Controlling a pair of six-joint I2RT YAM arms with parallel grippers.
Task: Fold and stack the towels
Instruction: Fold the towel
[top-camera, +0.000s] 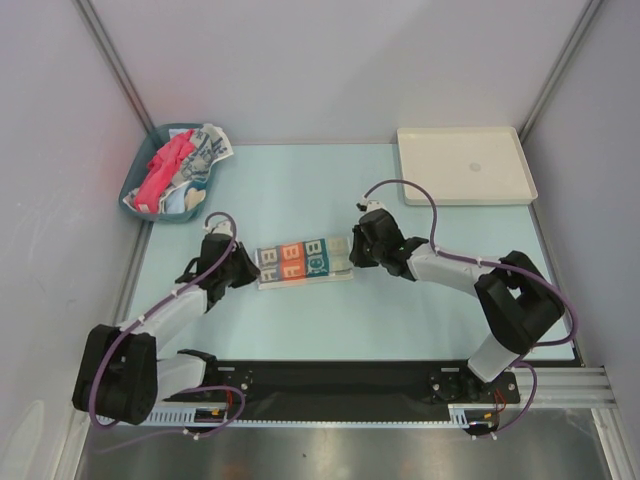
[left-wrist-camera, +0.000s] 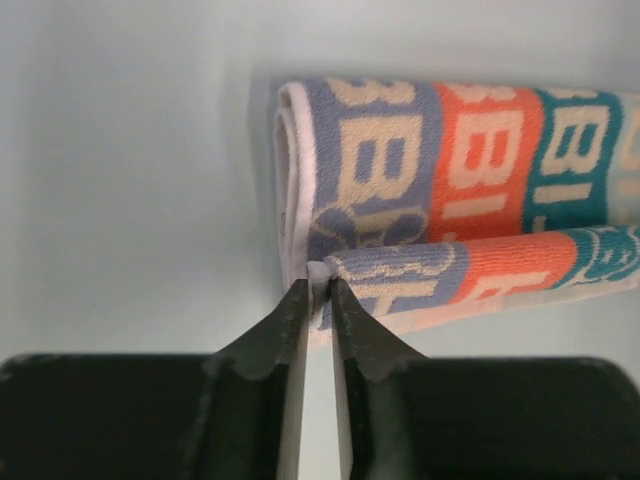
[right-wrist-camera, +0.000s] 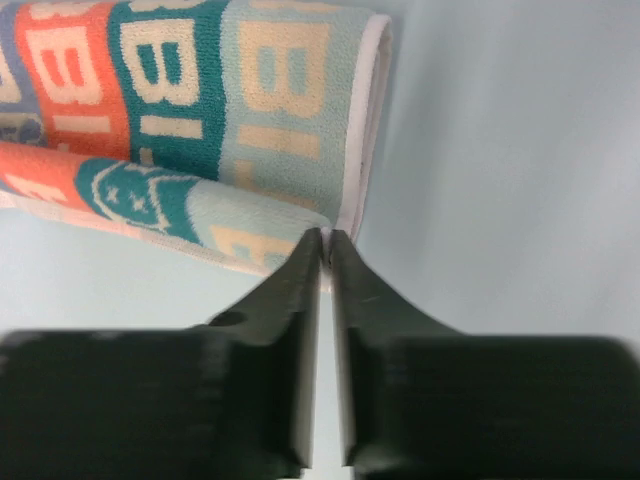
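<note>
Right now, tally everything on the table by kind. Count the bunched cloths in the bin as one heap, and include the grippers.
lettered towel: 1
cloth heap: 1
teal bin: 1
white tray: 1
grippers: 2 (left gripper, right gripper)
total: 6

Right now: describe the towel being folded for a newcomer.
Centre of the pale table, between left arm and right arm, lies the lettered towel. Folded flat, with blue, orange and teal blocks of letters, unlike the crumpled towels in the teal bin.

Overhead, two wrist close-ups; shared towel (top-camera: 303, 262)
</note>
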